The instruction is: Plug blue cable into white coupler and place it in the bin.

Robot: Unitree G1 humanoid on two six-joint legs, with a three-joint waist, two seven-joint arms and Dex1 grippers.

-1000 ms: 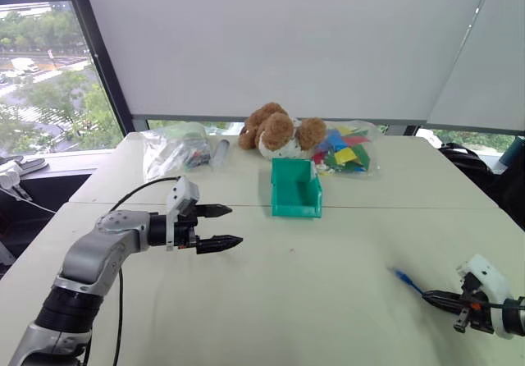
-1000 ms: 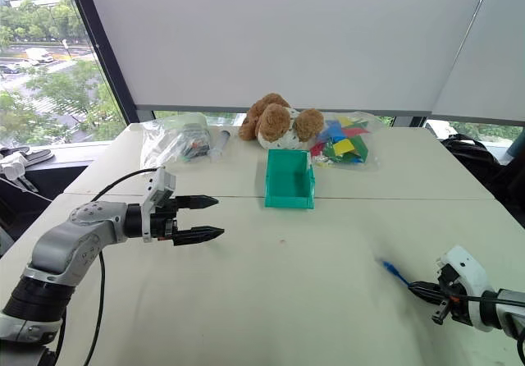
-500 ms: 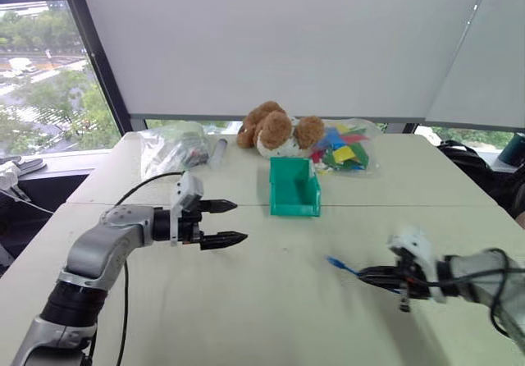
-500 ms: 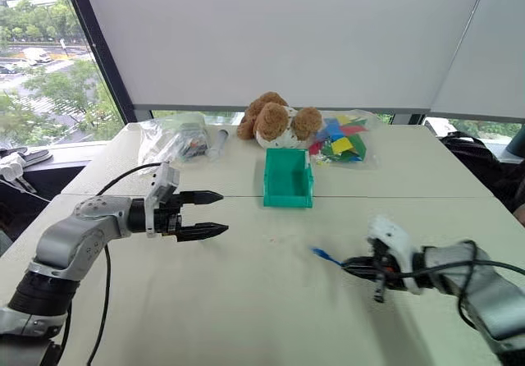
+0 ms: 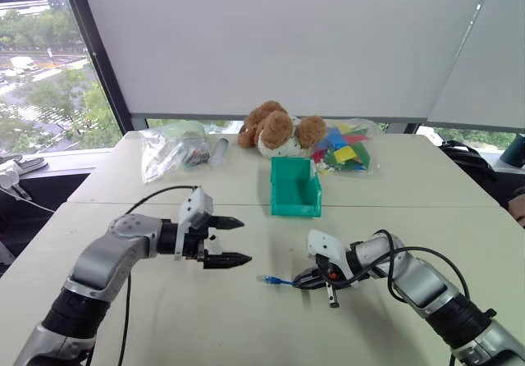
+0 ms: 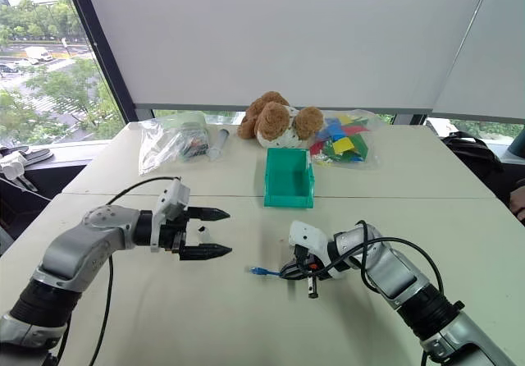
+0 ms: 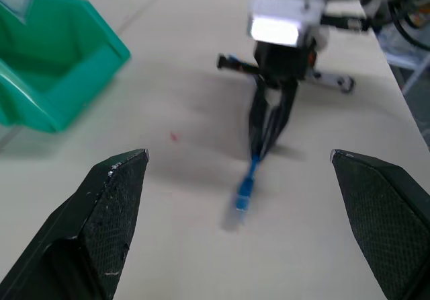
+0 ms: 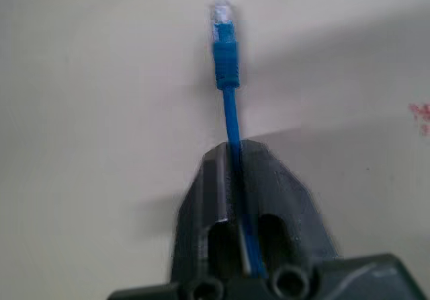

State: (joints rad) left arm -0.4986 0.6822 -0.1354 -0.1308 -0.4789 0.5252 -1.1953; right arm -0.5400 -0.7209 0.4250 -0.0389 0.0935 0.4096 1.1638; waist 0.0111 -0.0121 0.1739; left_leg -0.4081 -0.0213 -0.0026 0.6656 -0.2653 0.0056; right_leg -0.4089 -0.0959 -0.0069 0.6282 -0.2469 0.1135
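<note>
Swung in from the surface's right edge, the right gripper (image 6: 297, 269) now sits mid-surface, clenched on the blue cable (image 6: 264, 272), plug toward the left gripper (image 6: 215, 233), which hangs spread and empty; the bin (image 6: 288, 179) stands behind; no readable writing

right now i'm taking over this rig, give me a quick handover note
Left claw: open, holding nothing, hovering over the table and pointing toward the right claw.
Right claw: shut on the blue cable, with the plug end sticking out past its fingertips toward the left claw.
Bin: behind both claws at mid-table, nothing in it.
White coupler: I can't place it for sure.
Done: cable picked up and brought to the middle.
Left: find and hold the coupler, plug the cable in, put the joined pair in the bin.
</note>
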